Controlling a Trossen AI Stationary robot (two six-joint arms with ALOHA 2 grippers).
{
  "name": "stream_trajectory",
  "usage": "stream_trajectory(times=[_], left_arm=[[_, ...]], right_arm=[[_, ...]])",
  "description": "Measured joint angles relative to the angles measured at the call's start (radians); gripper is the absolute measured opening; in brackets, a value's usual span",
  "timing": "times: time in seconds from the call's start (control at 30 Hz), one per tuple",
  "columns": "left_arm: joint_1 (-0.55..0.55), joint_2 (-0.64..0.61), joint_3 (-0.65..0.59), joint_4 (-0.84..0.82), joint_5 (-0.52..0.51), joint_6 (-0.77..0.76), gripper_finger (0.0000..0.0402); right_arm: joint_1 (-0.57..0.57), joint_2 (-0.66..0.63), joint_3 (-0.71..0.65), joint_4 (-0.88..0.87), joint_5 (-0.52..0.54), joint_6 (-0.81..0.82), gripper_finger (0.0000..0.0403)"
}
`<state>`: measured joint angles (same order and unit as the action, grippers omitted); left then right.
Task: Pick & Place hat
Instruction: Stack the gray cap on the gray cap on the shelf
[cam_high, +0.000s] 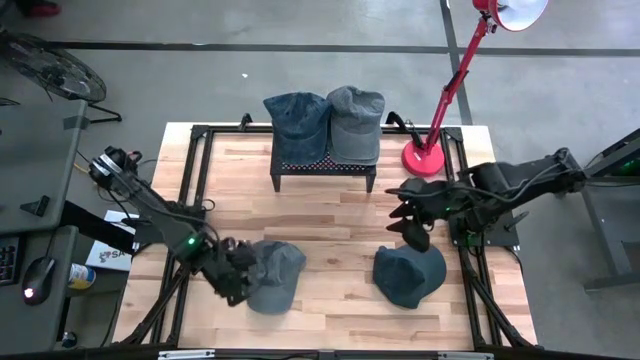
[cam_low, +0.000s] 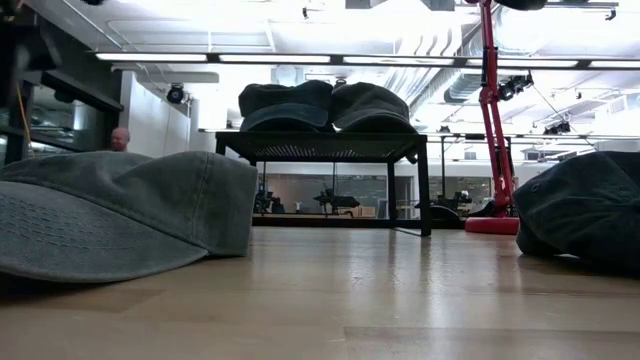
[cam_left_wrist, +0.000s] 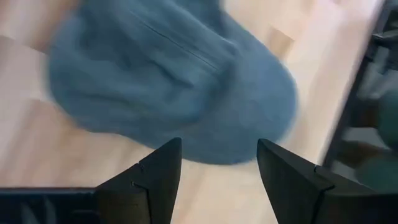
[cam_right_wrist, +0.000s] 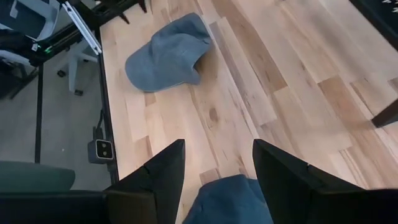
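1. Left gripper (cam_high: 238, 285) low at the near left of the table (cam_high: 340, 215), fingers spread, nothing between them; left hat (cam_high: 272, 275) lies just beyond its tips.
2. Right gripper (cam_high: 412, 232) hangs over the right hat (cam_high: 410, 275), fingers apart, empty.
3. Both hats lie flat on the wood, well apart.
4. Two more hats (cam_high: 325, 125) sit side by side on the black rack (cam_high: 325, 165) at the far edge.
5. Red lamp (cam_high: 455, 85) stands right of the rack.

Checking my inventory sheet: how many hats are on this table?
4: two on the black rack, a dark one beside a grey one; one by the left gripper; one under the right gripper.
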<state>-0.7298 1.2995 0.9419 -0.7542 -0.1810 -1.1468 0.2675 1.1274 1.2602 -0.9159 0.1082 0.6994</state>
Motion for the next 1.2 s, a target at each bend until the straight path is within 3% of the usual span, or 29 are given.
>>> stream_trajectory(times=[0.23,0.33,0.4,0.53,0.67,0.83,1.0,1.2], left_arm=[[-0.155,0.001,-0.019,0.138,-0.17,0.104,0.0204],[-0.196,0.016,-0.019,0.14,-0.185,0.159,0.0204],[-0.209,0.016,-0.019,0.108,-0.187,0.092,0.0204],[-0.206,0.013,-0.02,-0.063,-0.304,-0.203,0.0204],[-0.191,0.011,-0.02,-0.154,-0.388,-0.269,0.0204],[-0.092,0.011,-0.05,-0.163,-0.37,-0.222,0.0204],[0.009,0.011,-0.113,-0.026,-0.289,-0.192,0.0204],[0.071,0.011,-0.161,0.058,-0.204,-0.301,0.0204]], right_arm=[[0.009,0.063,0.0,0.038,-0.004,0.0,0.0181],[0.009,0.079,0.0,0.041,-0.018,0.002,0.0181],[0.009,0.086,0.0,0.053,-0.031,0.019,0.0181],[0.011,0.09,0.0,0.092,-0.058,0.037,0.0181],[0.024,0.091,0.0,0.117,-0.039,0.023,0.0181],[0.023,0.091,0.0,0.122,-0.033,0.018,0.0181],[0.024,0.091,0.0,0.122,-0.028,0.019,0.0181],[0.023,0.091,0.0,0.121,-0.028,0.015,0.0181]])
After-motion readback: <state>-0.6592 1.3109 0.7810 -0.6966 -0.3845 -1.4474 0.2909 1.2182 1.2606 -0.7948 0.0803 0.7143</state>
